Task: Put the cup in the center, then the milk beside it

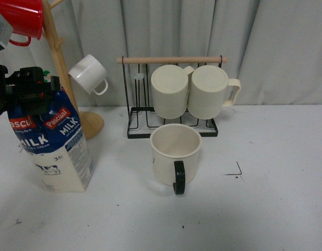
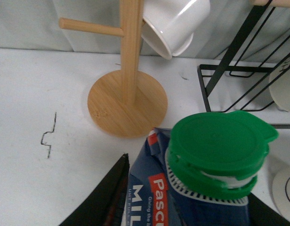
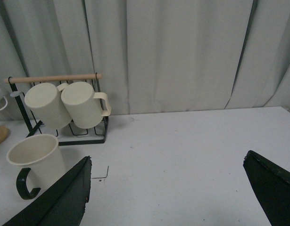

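The cup [image 1: 175,153], cream with a black handle facing me, stands upright at the table's middle, just in front of the wire rack; it also shows in the right wrist view [image 3: 35,160]. The milk [image 1: 53,146], a blue-and-cream Pascual carton, stands at the left, slightly tilted, its base at the table. My left gripper [image 1: 27,83] is closing on the milk's top; the left wrist view shows the green cap [image 2: 220,153] between the black fingers [image 2: 104,197]. My right gripper [image 3: 166,188] is open and empty over bare table, right of the cup; it is out of the front view.
A black wire rack [image 1: 171,128] with a wooden bar holds two ribbed cream mugs [image 1: 189,90] behind the cup. A wooden mug tree [image 1: 64,78] stands back left with a red mug [image 1: 22,18] and a small white cup [image 1: 88,74]. A grey curtain hangs behind.
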